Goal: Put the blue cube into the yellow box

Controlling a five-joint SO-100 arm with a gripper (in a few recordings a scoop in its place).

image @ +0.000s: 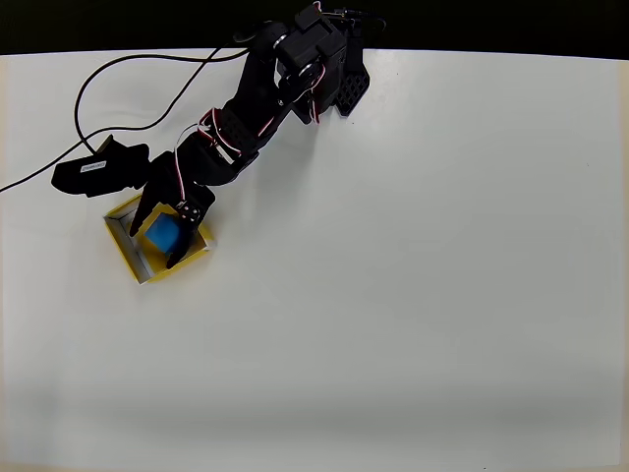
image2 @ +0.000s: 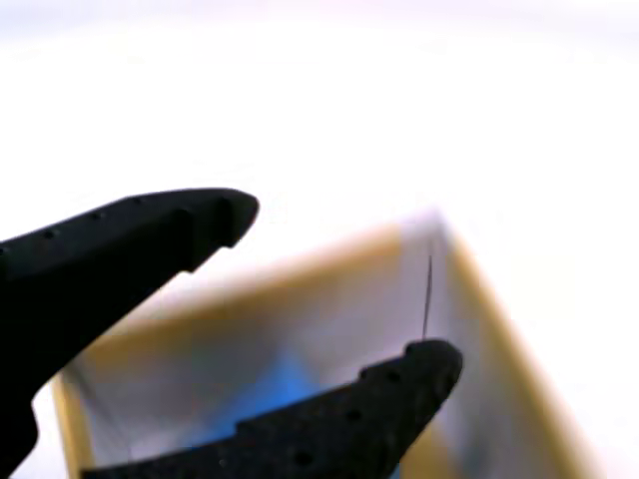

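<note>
The yellow box [image: 126, 246] sits on the white table at the left in the overhead view. The blue cube [image: 162, 233] is inside it. My black gripper [image: 154, 246] hangs over the box, open, with one finger on each side of the cube. In the wrist view the gripper [image2: 347, 281] shows a wide gap between its fingers. Below them the box [image2: 489, 309] is blurred, and the cube [image2: 270, 394] is a blue patch on its floor, partly hidden by the lower finger [image2: 379, 409]. I cannot tell whether a finger touches the cube.
The arm's base [image: 329, 69] stands at the table's far edge, with a black cable [image: 108, 74] looping to the left. A black camera module [image: 98, 169] juts out beside the wrist. White table [image: 413, 295] stretches to the right and front.
</note>
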